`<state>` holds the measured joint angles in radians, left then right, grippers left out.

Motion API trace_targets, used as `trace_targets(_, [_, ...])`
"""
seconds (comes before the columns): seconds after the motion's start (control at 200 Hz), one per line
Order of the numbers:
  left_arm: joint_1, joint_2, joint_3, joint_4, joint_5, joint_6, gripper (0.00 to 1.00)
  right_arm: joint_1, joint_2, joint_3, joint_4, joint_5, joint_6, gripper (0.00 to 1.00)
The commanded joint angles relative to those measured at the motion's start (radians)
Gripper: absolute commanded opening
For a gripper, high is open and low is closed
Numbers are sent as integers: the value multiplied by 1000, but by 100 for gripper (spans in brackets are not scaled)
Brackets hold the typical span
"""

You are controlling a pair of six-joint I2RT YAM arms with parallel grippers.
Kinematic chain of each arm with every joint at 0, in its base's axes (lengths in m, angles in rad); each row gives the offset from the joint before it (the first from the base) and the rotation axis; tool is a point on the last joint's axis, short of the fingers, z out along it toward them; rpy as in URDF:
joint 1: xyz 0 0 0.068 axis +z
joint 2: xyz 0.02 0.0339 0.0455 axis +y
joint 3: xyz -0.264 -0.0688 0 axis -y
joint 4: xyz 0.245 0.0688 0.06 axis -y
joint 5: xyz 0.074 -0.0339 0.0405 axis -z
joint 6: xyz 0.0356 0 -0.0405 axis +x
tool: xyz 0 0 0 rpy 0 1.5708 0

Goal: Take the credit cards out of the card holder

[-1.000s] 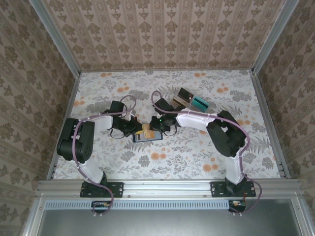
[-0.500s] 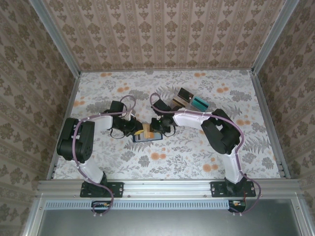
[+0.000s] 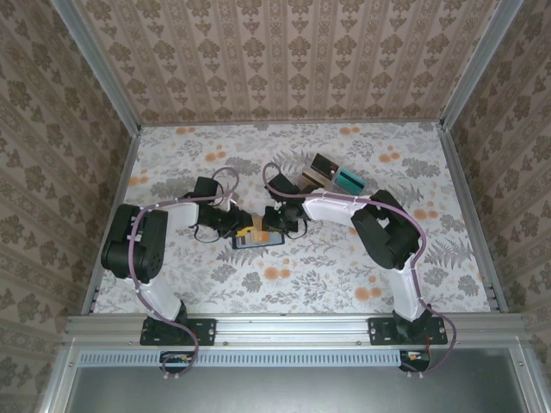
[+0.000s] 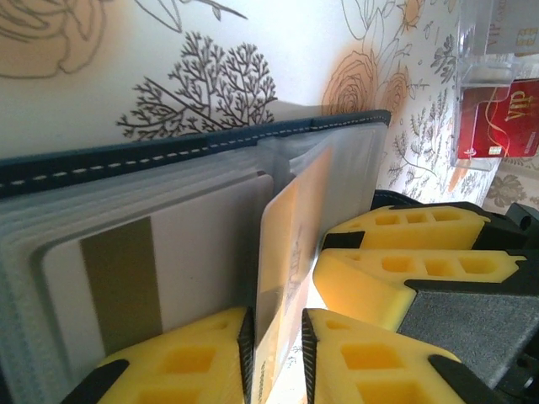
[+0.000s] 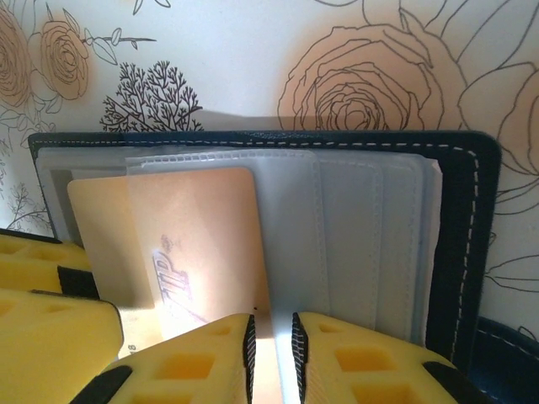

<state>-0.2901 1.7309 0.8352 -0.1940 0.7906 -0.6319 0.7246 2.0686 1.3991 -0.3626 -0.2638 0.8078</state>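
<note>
change since a second ago is small: left arm sits much as it did at centre-left of the top view, while right arm has drawn its elbow in toward the middle. left gripper lies low at the left end of the card holder, a navy wallet lying open on the floral table at mid-frame. in the left wrist view its yellow fingers stand a narrow gap apart with the tan-orange card on edge between them, drawn partly out of a clear sleeve; whether the pads press it i cannot tell. left of it a striped card, pale with an olive band, lies inside its sleeve. right gripper meets the holder from the right; in its own wrist view the jaws are nearly together over the edge of a grey-blue sleeve page, and whether they pinch it i cannot tell. further right and higher in the top view, the clear compartment tray holds several cards, one a red card marked vip.
</note>
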Motion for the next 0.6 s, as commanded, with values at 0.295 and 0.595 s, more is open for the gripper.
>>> trace_targets(0.295, [1,-34,37,-177,-109,117,2,-4,-49,-84,45,26,31,23])
trace_targets(0.595, [42,-236,64,-350,-239,178,0,-41,-247,-201,289,-80,28,32])
